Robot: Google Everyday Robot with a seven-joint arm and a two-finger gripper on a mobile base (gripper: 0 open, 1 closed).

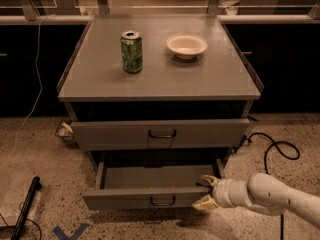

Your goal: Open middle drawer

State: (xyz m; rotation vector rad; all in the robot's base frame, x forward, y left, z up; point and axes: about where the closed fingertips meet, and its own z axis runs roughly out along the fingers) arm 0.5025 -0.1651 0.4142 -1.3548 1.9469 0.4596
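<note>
Tool (199, 193), fingers spread, at middle drawer (125, 200) corner.

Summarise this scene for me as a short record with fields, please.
middle drawer: pulled out, grey tray showing
upper drawer: above it, far less pulled out
gripper: at the middle drawer's right front corner
cabinet top: green can upright, white bowl beside it
floor: black cable at right

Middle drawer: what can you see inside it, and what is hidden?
The middle drawer shows only bare grey tray floor; its rear is covered by the drawer above. The hand is at its front right corner.
</note>
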